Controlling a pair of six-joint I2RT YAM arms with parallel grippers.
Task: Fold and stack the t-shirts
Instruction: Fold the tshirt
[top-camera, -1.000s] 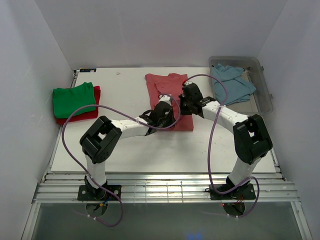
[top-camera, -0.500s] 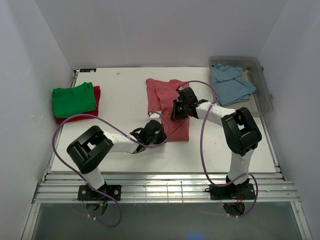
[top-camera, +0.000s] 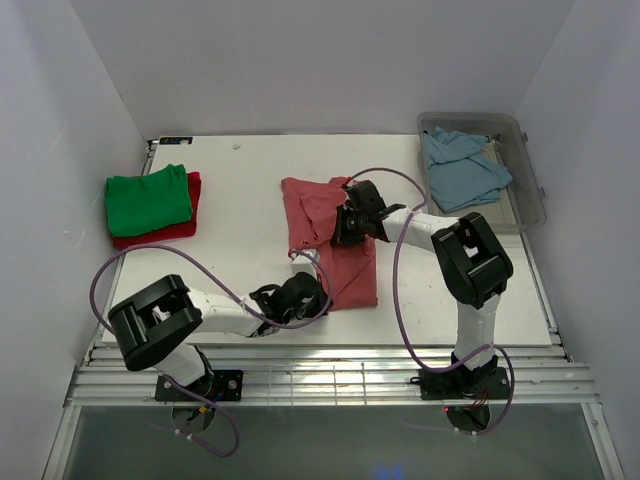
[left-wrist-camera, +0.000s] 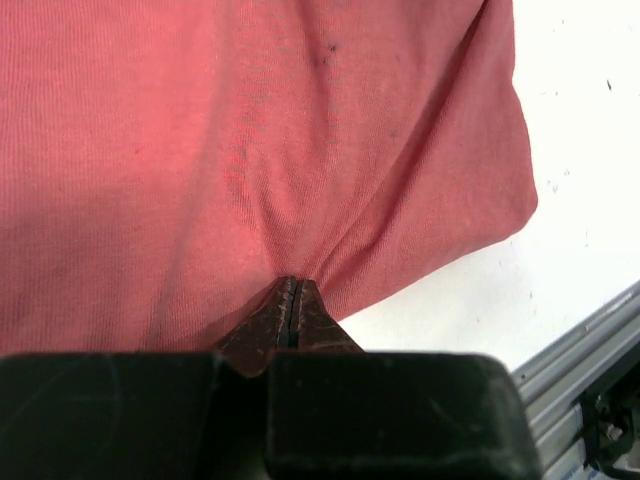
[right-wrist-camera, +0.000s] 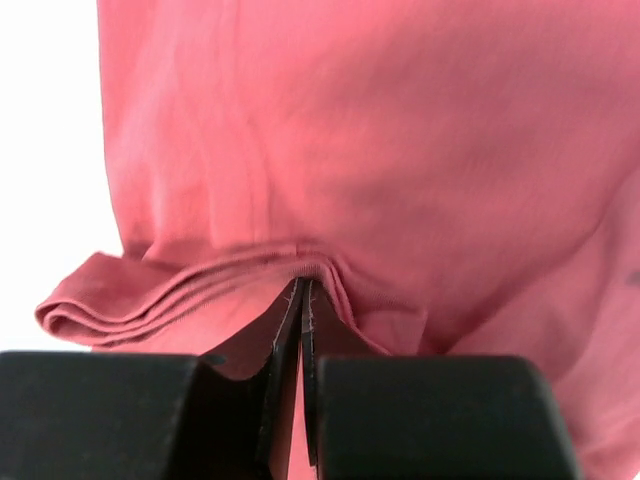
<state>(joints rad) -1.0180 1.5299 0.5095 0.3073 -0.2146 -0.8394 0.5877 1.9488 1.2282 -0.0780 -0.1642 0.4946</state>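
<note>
Dragging salmon-pink t-shirt (top-camera: 350, 272) closer to table's (top-camera: 240, 220) near edge; pinching fabric in fully closed jaws of left gripper (left-wrist-camera: 291, 288) and right gripper (right-wrist-camera: 303, 292); still working the fold.

We log a white table (top-camera: 240, 200) across the middle of the scene, with a small dark label (top-camera: 175, 139) at its far left corner and a tiny speck (top-camera: 237, 147) just right of that. A clear plastic bin (top-camera: 534, 185) sits at the table's far right, its long side running near to far. Metal rails (top-camera: 330, 378) run left to right along the near edge. We see plain white walls: back wall (top-camera: 320, 60), left wall (top-camera: 50, 150), right wall (top-camera: 600, 150).
</note>
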